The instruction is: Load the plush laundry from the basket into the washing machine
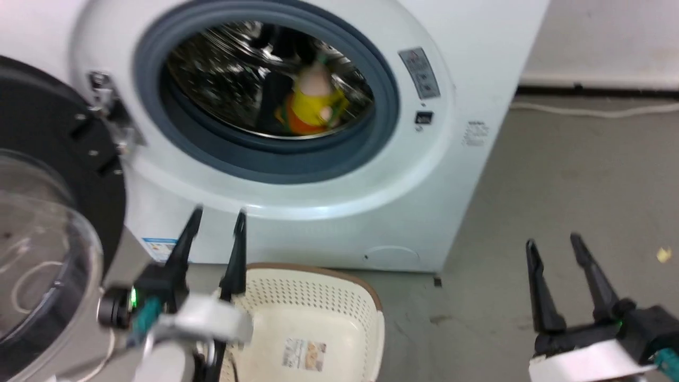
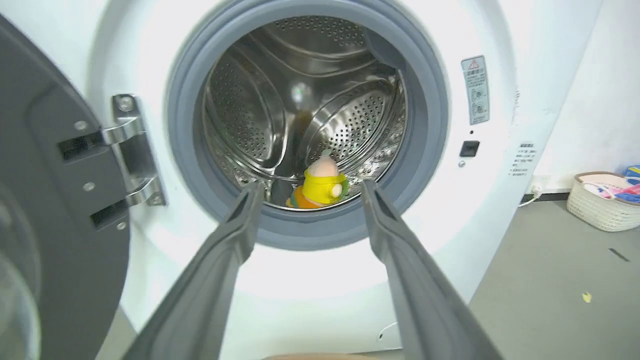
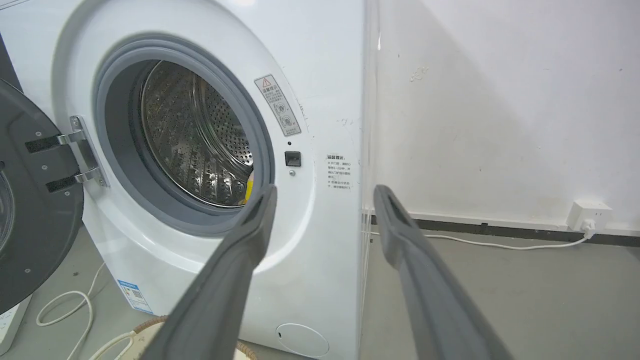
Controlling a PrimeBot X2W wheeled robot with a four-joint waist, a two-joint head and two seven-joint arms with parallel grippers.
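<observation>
Though the small pink-headed, yellow-and-orange plush doll (image 2: 320, 184) lies at the front edge of the shiny steel drum (image 2: 250, 115), it is judged light and soft, best pinched at the body; the left gripper (image 1: 219, 212) and right gripper (image 1: 553, 240) are held parted, empty.

One washer (image 1: 329, 233), one doll (image 1: 313, 103). Two baskets: near basket (image 1: 318, 271) at six o'clock, far basket (image 2: 600, 210) at three. Two grippers: left gripper (image 1: 219, 212), right gripper (image 1: 553, 240).

Left gripper (image 1: 219, 213) pointing upward, blurred, perhaps tilting, jaws standing apart — holding nothing, right gripper (image 1: 553, 241) hovering well apart, likewise gaping.
</observation>
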